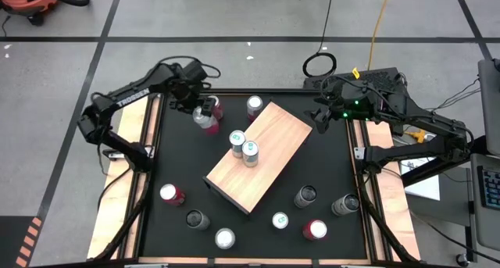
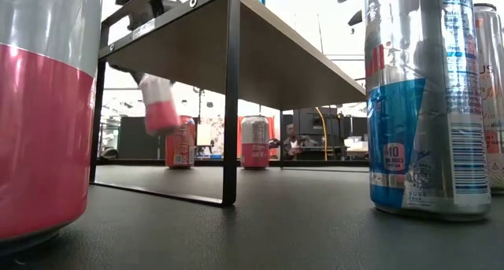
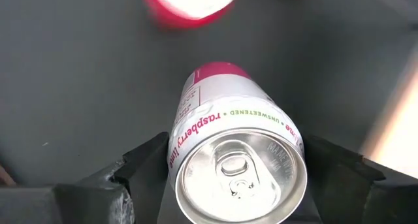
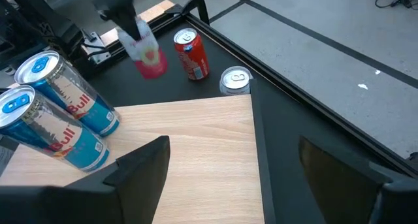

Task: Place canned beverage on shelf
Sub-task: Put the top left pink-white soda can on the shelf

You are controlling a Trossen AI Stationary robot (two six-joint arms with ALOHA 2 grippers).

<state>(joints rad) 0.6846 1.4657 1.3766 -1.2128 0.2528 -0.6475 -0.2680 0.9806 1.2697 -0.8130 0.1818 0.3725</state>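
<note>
A white and pink raspberry-lime can (image 3: 235,159) hangs off the black table at the far left, with my left gripper (image 1: 203,113) shut on it. The low view shows this can (image 2: 160,105) tilted and clear of the tabletop. The light wooden shelf (image 1: 269,162) stands slantwise mid-table on black legs. Two blue and silver cans (image 1: 244,146) stand upright on its far left part. My right gripper (image 4: 228,178) is open over the shelf's far right end, holding nothing. My left gripper pinches the can's side wall just below its top rim (image 3: 177,152) between its two fingers (image 3: 140,168). The fingers slant steeply down from above, on opposite sides of the can. The can hangs below them, lifted clear, its pink bottom end (image 2: 163,122) lowest and tilted.
A red can (image 4: 191,54) and a silver-topped can (image 4: 235,80) stand on the table beyond the shelf's far edge, close to the held can. Several more cans stand along the table's near side (image 1: 225,238), (image 1: 315,230), (image 1: 171,194). Wooden rails border the table's left and right.
</note>
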